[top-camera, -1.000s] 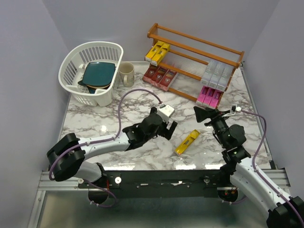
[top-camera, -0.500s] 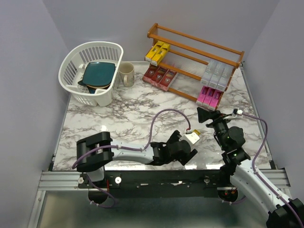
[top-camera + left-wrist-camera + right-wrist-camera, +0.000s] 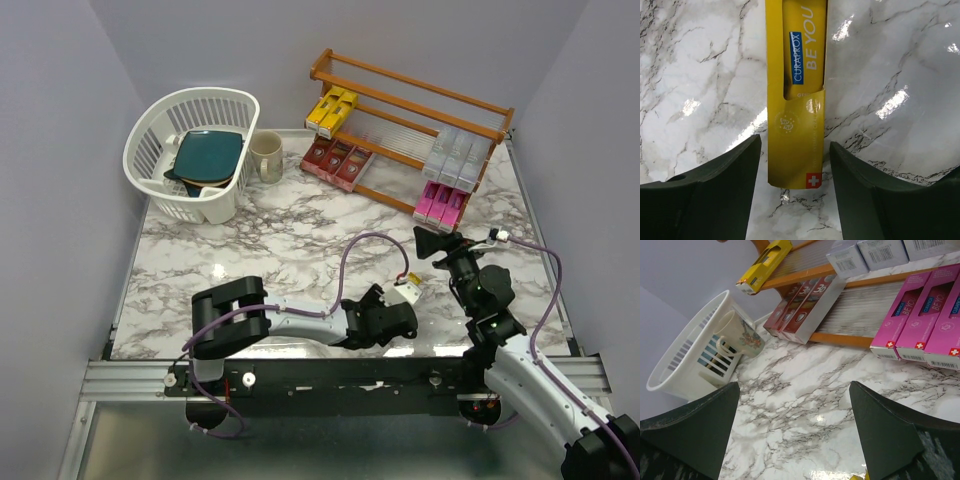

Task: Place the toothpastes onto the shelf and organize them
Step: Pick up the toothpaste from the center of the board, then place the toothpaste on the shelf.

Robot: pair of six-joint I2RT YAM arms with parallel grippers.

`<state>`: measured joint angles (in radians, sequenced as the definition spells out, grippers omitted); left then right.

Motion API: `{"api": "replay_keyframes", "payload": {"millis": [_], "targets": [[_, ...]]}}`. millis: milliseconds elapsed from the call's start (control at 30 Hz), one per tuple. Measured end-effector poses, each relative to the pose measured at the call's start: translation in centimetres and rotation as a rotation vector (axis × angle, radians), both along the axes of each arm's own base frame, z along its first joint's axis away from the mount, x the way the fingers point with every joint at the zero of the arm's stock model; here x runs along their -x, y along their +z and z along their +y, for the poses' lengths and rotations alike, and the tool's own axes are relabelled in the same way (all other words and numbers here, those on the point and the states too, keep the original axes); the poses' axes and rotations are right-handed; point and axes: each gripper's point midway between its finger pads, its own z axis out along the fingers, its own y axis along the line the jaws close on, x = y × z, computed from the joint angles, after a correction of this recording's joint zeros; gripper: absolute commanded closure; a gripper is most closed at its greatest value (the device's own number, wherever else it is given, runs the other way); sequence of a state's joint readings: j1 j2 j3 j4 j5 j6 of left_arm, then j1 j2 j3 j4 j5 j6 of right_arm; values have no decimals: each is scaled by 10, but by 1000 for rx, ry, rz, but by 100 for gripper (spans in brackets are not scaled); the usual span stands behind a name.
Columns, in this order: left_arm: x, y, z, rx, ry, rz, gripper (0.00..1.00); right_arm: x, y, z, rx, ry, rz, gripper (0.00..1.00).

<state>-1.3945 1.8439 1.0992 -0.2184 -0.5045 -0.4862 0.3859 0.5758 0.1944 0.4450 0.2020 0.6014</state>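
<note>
Near the table's front edge, right of centre, the yellow toothpaste lies flat between the left gripper's jaws, which stand narrowly apart with marble showing on either side. The right gripper hovers with jaws wide, facing the shelf along the far edge.

Yellow carton, grey-veined white table
</note>
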Motion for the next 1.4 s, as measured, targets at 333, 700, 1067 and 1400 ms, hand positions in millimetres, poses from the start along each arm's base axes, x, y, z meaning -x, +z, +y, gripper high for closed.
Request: {"api": "replay_keyframes", "payload": {"millis": [333, 700, 1067, 1400], "targets": [[3, -5, 9, -17, 24, 9, 53, -1, -5, 1, 6, 0, 16, 1], [0, 15, 34, -27, 51, -17, 59, -2, -8, 1, 11, 0, 26, 1], [-58, 72, 73, 46, 187, -83, 59, -3, -11, 1, 14, 0, 35, 1], [-147, 136, 110, 129, 320, -151, 59, -1, -9, -6, -24, -40, 26, 2]]}}
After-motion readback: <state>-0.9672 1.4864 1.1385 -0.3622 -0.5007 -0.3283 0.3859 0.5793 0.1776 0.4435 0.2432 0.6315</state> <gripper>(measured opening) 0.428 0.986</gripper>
